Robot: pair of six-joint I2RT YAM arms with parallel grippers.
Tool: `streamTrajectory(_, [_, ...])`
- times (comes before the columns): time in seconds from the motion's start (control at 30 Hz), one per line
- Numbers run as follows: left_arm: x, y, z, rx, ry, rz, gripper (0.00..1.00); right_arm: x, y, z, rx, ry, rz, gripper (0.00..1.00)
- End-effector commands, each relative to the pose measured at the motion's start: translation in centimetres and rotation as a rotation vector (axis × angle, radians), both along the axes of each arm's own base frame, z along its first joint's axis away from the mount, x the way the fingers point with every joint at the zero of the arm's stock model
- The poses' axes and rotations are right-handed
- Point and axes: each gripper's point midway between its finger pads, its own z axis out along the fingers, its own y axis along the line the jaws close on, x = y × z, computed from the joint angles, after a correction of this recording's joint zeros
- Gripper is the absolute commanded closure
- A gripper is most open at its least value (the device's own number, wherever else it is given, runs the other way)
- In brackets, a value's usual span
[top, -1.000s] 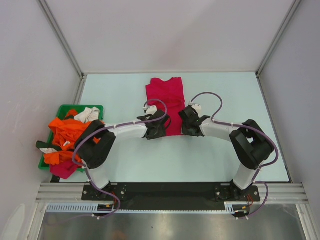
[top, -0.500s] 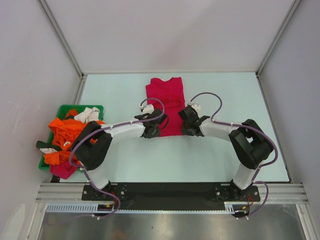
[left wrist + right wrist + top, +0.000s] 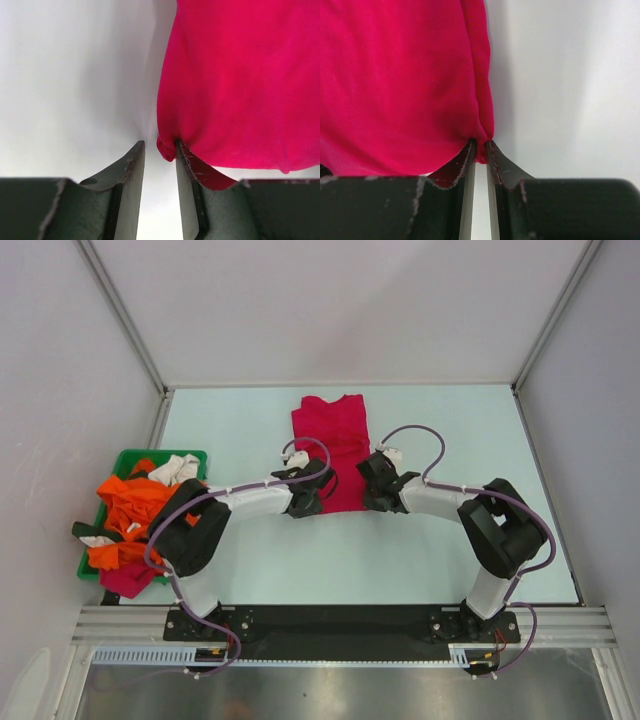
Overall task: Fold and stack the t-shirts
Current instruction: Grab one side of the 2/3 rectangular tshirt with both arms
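Evidently, a corner of the crimson-pink t-shirt (image 3: 395, 75) is pinched by the right gripper (image 3: 480, 142). The left gripper (image 3: 158, 144) is seen slightly parted, with no cloth clamped.

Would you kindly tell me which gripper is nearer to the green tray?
Left. The left gripper is at the crimson t-shirt, near left corner, towards the green tray; the right gripper pinches its near right corner, farther off.
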Motion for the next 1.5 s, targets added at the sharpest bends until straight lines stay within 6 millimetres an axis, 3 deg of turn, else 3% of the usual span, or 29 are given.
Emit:
streamTrajectory(0.0, [0.2,-0.4,-0.6,-0.018,0.015,-0.014,0.65,-2.3,-2.4,-3.3,-0.095,0.101,-0.020,0.82])
streamTrajectory(0.17, [-0.2,-0.2,-1.1,-0.010,0.038,-0.010,0.78,-2.5,-2.5,-3.2,-0.098,0.105,-0.017,0.83])
streamTrajectory(0.2, [-0.2,-0.1,-1.1,-0.009,0.040,-0.010,0.87,-2.5,-2.5,-3.2,-0.097,0.105,-0.019,0.84])
streamTrajectory(0.3, [-0.4,0.2,-1.3,-0.001,0.047,-0.010,1.00,-2.7,-2.6,-3.2,-0.095,0.112,-0.019,0.95])
streamTrajectory(0.33, [-0.5,0.3,-1.3,0.003,0.049,-0.012,1.00,-2.8,-2.6,-3.3,-0.093,0.114,-0.021,1.00])
streamTrajectory(0.57, [-1.5,0.7,-0.5,-0.024,0.041,-0.032,1.00,-4.9,-3.4,-3.9,-0.091,0.149,-0.043,1.00])
streamTrajectory(0.77, [-4.9,1.7,0.4,-0.043,0.061,-0.047,1.00,-8.3,-4.1,-3.5,-0.073,0.173,-0.054,1.00])
streamTrajectory(0.9, [-8.0,2.5,-0.3,-0.032,0.100,-0.068,1.00,-10.9,-4.5,-3.6,-0.074,0.208,-0.047,1.00])
streamTrajectory(1.2, [-14.1,1.5,0.2,-0.017,0.145,-0.190,1.00,-18.3,-4.5,-4.2,-0.069,0.290,-0.006,1.00])
streamTrajectory(1.47, [-17.1,2.0,-0.8,0.025,0.211,-0.231,1.00,-22.2,-3.3,-5.0,-0.071,0.350,0.048,1.00])
